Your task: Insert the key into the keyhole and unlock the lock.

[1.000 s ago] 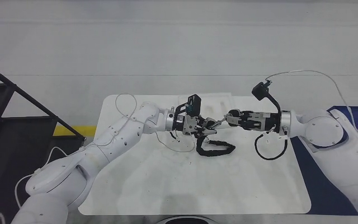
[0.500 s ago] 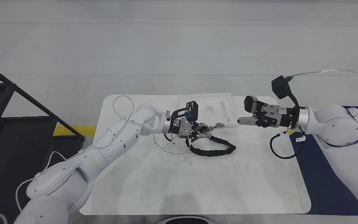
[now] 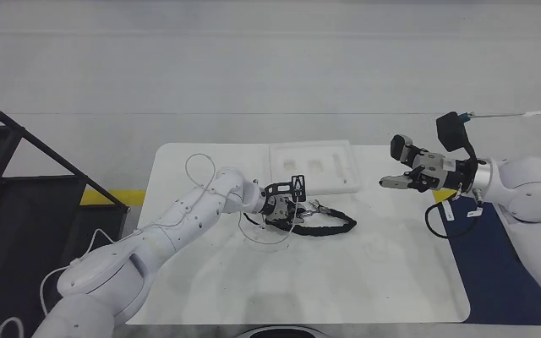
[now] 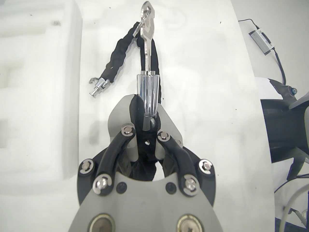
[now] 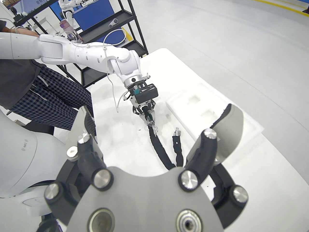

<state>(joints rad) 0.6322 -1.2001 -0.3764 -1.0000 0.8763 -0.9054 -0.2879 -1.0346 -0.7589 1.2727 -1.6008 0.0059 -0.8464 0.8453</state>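
Gripping chrome lock cylinder [image 4: 147,92] in closed left gripper [image 4: 144,112], low over white table [image 4: 205,97] | flat silver key [image 4: 147,30] seated in keyhole: likely stiff, slick, light; pinch its broad head | black fabric-sleeved chain [image 4: 118,51] limp, pin end [image 4: 97,86] free | right gripper [image 3: 396,162] spread empty, well apart

FREE: bare bench [image 3: 397,279] along near edge | BLOCKED: far side by foam tray [image 3: 311,165], centre by chain [image 3: 338,226]

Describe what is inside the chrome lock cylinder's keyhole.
The key is in the lock cylinder, which the left gripper holds. Its head and most of its shaft stick out; the tip is hidden within the chrome body.
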